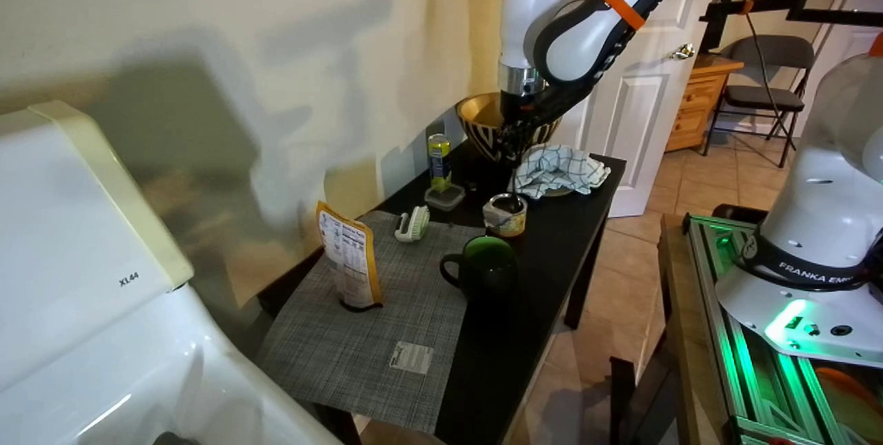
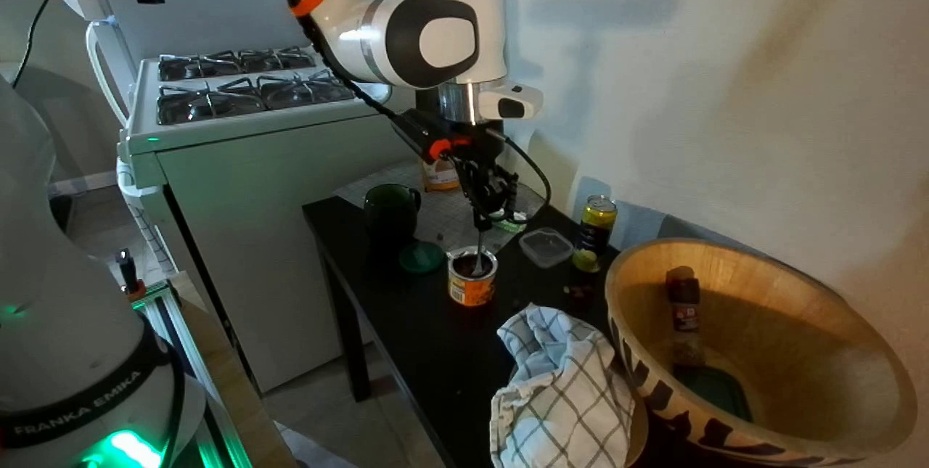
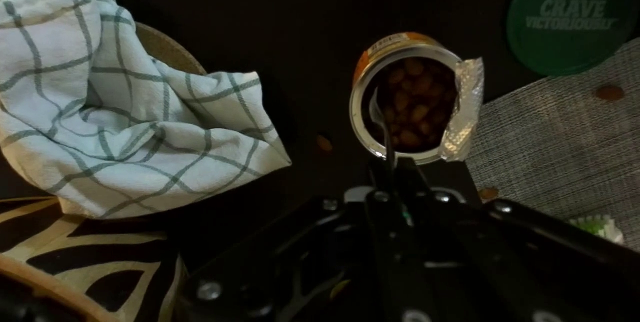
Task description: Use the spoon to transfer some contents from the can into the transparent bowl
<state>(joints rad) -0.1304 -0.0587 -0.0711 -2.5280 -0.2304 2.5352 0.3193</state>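
Nearest the lens in the wrist view, the black gripper (image 3: pixel 394 166) fills the bottom of the frame, its tips pinching the handle of a spoon (image 3: pixel 387 137). The spoon's far end reaches into an open can (image 3: pixel 415 51), right of centre, which holds brown nut-like pieces (image 3: pixel 419 112). A checked towel (image 3: pixel 165 97) lies across the left side, and a round green lid (image 3: pixel 565 45) sits at upper right.

In an exterior view, a white appliance (image 1: pixel 76 238) marked XL44 takes up the left side, closest to the camera. The white robot arm (image 1: pixel 576 58) extends from the upper right, the gripper directly over the can. On the dark desk (image 1: pixel 548 252) at centre, the clear plastic bowl (image 1: pixel 445 197) sits to the can's left, near it, just in front of a slim yellow can (image 1: pixel 439 159). Lower down stand an upright pouch (image 1: pixel 350 259) and a dark green mug (image 1: pixel 486 272).

In an exterior view, a large wooden bowl (image 2: pixel 784 315) fills the lower right, with a bottle (image 2: pixel 685 315) inside it. Mid-frame, the spoon runs down from the gripper into the can, and the clear plastic bowl sits to the can's right, apart from it.
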